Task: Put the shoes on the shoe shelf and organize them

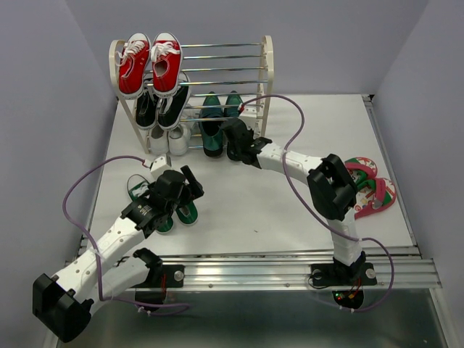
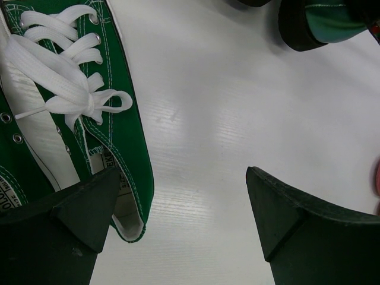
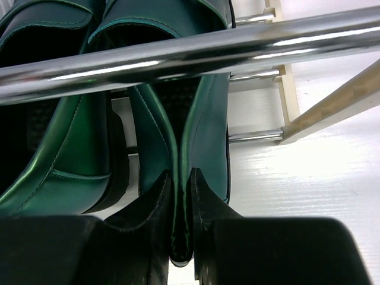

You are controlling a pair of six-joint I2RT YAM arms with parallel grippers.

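The shoe shelf [image 1: 267, 67] stands at the back left of the table. Two dark green glossy loafers [image 1: 212, 129] sit side by side low in its right half. My right gripper [image 3: 181, 202] is shut on the thin heel wall of the right loafer [image 3: 208, 136], under a chrome rod [image 3: 190, 50]; the other loafer [image 3: 53, 160] lies to its left. The green canvas sneakers [image 1: 156, 199] rest on the table in front of the shelf. My left gripper [image 2: 181, 172] hangs open just right of one sneaker [image 2: 119, 136], holding nothing. The red-strapped flip-flops [image 1: 371, 187] lie at the right.
Red sneakers [image 1: 150, 61] sit on the top tier and black sneakers [image 1: 161, 107] on the tier below. White shoes [image 1: 172, 138] stand under those at the shelf's left. The right arm's cable [image 1: 290, 138] loops over the table.
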